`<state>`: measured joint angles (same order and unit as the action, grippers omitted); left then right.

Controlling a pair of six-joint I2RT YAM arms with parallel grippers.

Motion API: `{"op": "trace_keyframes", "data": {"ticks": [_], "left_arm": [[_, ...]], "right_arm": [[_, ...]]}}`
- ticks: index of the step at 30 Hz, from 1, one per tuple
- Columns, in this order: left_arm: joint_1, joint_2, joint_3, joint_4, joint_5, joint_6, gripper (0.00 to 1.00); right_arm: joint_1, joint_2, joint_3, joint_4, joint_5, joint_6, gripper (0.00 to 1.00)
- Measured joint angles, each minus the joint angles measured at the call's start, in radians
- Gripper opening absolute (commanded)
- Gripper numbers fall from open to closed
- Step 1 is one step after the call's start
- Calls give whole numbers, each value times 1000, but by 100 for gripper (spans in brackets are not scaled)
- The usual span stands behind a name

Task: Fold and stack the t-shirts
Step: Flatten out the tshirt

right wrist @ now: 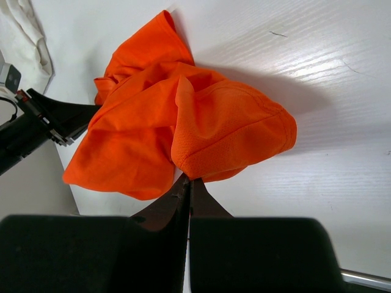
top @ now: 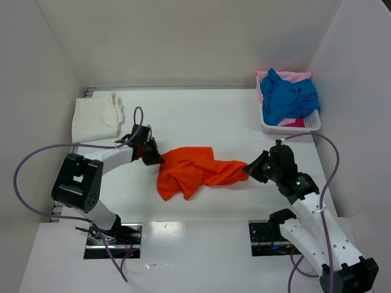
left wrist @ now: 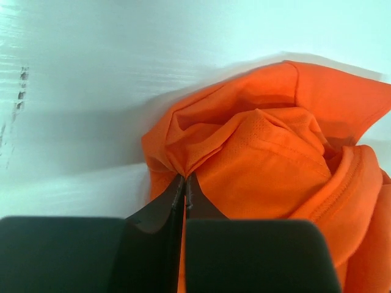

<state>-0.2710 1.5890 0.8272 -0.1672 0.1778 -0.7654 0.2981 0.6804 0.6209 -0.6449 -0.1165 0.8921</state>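
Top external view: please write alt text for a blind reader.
The left gripper and right gripper each pinch one end of a crumpled orange t-shirt on a white table. A cream-white t-shirt lies far left; a white basket far right holds a blue t-shirt and a pink t-shirt.

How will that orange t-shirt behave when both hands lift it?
Probably floppy: the orange t-shirt lies crumpled in soft folds, so it should sag between the left hand and right hand pinching its ends. Likely light: thin, mesh-like cloth. Bunched layers might slip from a pinch.
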Motion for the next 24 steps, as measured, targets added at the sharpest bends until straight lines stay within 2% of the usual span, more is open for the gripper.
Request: {"op": "trace_keyframes", "data": {"ticks": [7, 13, 15, 19, 24], "left_arm": [[42, -144, 79, -92, -26, 24, 0], [246, -317, 268, -158, -25, 102, 0], [277, -340, 344, -177, -42, 130, 0], [271, -347, 436, -200, -47, 173, 0], [268, -347, 461, -234, -59, 202, 0]], "right_arm": [[0, 2, 2, 0, 0, 0, 0], [0, 19, 15, 4, 0, 0, 0], [0, 28, 33, 14, 0, -2, 0], [0, 51, 69, 33, 6, -10, 0], [-1, 85, 128, 63, 21, -32, 0]]}}
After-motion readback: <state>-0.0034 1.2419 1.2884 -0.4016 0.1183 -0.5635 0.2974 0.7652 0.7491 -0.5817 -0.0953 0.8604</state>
